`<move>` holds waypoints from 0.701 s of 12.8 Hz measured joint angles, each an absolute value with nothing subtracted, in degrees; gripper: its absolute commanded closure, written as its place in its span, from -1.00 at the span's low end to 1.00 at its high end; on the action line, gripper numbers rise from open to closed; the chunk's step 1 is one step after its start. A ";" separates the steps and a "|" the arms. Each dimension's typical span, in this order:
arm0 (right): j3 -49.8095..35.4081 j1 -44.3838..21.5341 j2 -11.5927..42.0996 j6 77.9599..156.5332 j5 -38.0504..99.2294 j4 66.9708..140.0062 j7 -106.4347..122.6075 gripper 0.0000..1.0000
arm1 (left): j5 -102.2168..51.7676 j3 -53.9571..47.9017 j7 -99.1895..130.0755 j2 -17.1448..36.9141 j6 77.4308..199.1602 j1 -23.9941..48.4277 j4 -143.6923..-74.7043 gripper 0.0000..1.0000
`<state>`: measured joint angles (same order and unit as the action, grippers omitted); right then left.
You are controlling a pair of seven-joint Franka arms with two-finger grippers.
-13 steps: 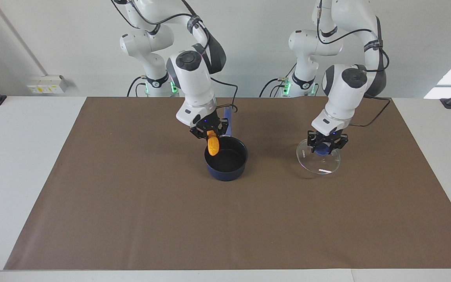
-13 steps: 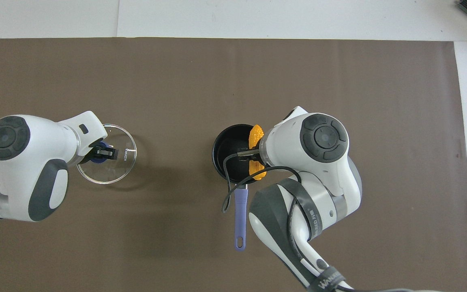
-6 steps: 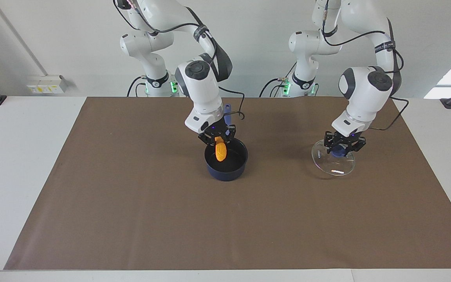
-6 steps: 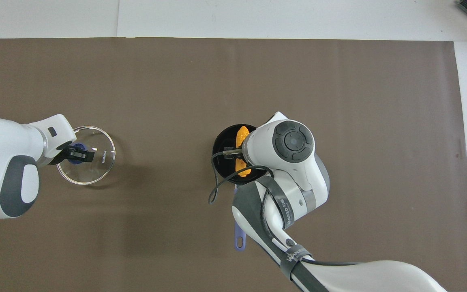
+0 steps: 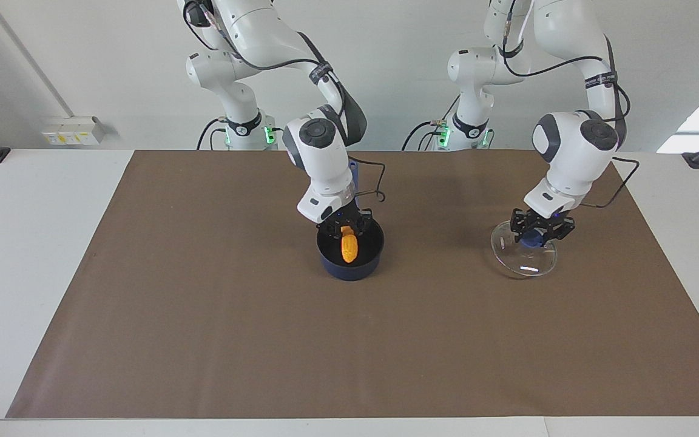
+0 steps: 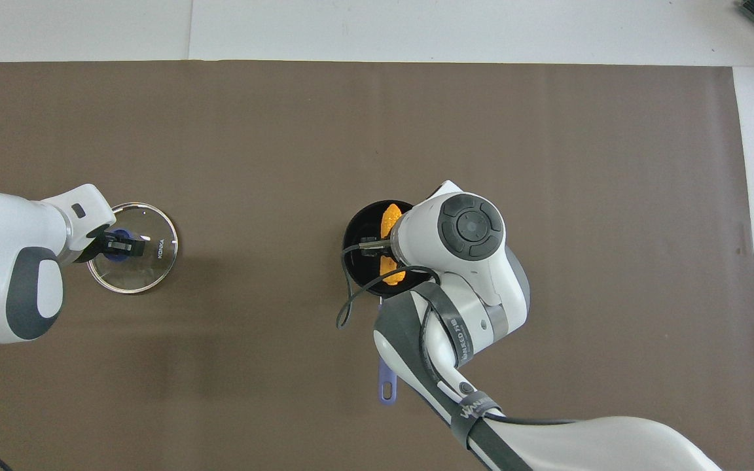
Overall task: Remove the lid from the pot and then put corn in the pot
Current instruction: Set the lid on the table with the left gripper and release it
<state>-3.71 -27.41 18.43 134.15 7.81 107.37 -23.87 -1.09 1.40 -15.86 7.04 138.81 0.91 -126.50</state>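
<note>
The dark blue pot [image 5: 331, 262] stands uncovered in the middle of the mat, its long handle [image 6: 387, 379] pointing toward the robots. My right gripper [image 5: 347, 229] is over the pot's mouth, shut on the middle of the orange corn [image 5: 349, 247]. The corn lies roughly level down inside the pot. In the overhead view the right gripper hides only the middle of the corn [image 6: 390, 214] and part of the pot [image 6: 356, 243]. Toward the left arm's end of the table, my left gripper [image 5: 534, 233] is shut on the blue knob of the glass lid [image 5: 524, 260]. The lid tilts low over the mat [image 6: 133, 269].
A brown mat [image 5: 204, 315] covers most of the white table. A black cable [image 6: 351, 307] loops off the right wrist beside the pot. A white socket box [image 5: 73, 129] sits at the table's edge nearest the wall.
The right gripper has moved in over the pot and lowered the corn into it. The left gripper has carried the lid farther toward its own end of the table and lower.
</note>
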 measured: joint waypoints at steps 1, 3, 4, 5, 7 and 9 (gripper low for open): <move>-3.71 -27.41 18.47 134.15 7.81 107.39 -23.87 0.69 | -1.22 1.36 -16.39 7.03 138.81 0.73 -126.48 0.27; -3.71 -27.41 18.47 134.24 7.81 107.36 -23.87 0.28 | -1.23 1.35 -17.55 7.02 138.75 0.27 -126.48 -1.00; -3.71 -27.41 18.48 134.60 7.81 107.34 -23.87 0.16 | -1.23 1.35 -17.89 7.02 138.72 0.22 -126.48 -1.00; -3.71 -27.41 18.50 135.25 7.81 107.34 -23.87 0.05 | -1.23 1.28 -18.02 7.02 138.60 0.23 -126.48 -1.00; -3.71 -27.40 18.58 136.47 7.81 107.31 -23.87 0.04 | -1.23 1.01 -18.04 7.00 137.33 0.25 -126.01 -1.00; -3.71 -27.41 18.58 136.61 7.81 107.26 -23.87 0.00 | -1.23 0.77 -18.03 6.74 134.09 0.40 -123.29 -1.00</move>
